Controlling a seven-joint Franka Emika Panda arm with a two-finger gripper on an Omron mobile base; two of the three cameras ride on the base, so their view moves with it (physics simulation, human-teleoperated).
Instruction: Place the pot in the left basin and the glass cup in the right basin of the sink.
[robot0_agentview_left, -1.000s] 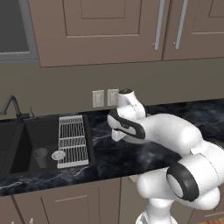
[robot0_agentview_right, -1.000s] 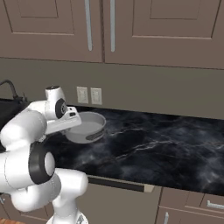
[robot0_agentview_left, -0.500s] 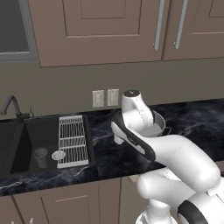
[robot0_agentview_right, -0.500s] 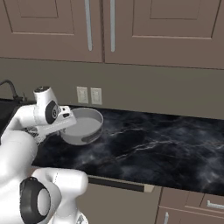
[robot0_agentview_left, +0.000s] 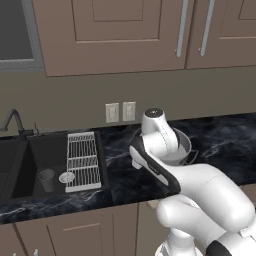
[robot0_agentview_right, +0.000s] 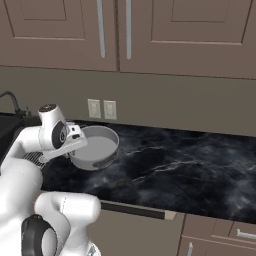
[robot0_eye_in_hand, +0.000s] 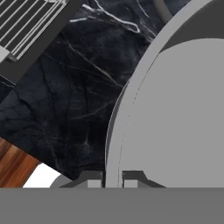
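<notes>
The pot (robot0_agentview_right: 94, 149) sits centre-left in the right base view, on or just above the black marble counter (robot0_agentview_right: 190, 170) – can't tell which – w/ the arm's hand right beside it on its left. In the left base view the pot (robot0_agentview_left: 183, 146) is mid-frame, mostly hidden behind the white arm; only its right rim and 1 small side handle peek out.

In the hand view the gripper (robot0_eye_in_hand: 113, 178) is at bottom centre, its 2 dark tips close together w/ the pot's thin rim (robot0_eye_in_hand: 114, 131) running up between them: 1 tip inside the wall, 1 outside. Looks pinched on the rim, nearly closed.

The sink (robot0_agentview_left: 20, 172) is at lower left of the left base view, well apart from the pot. The glass cup (robot0_agentview_left: 46, 180) stands upright in the right basin (robot0_agentview_left: 42, 159), next to the drain, w/ the white wire rack (robot0_agentview_left: 82, 161) across that basin's right side. The faucet (robot0_agentview_left: 14, 121) curves up at the far left edge. A corner of the rack (robot0_eye_in_hand: 26, 24) shows in the upper left of the hand view.

2 wall outlets (robot0_agentview_left: 120, 112) sit on the backsplash above the counter, brown cabinets (robot0_agentview_left: 120, 30) overhead.
</notes>
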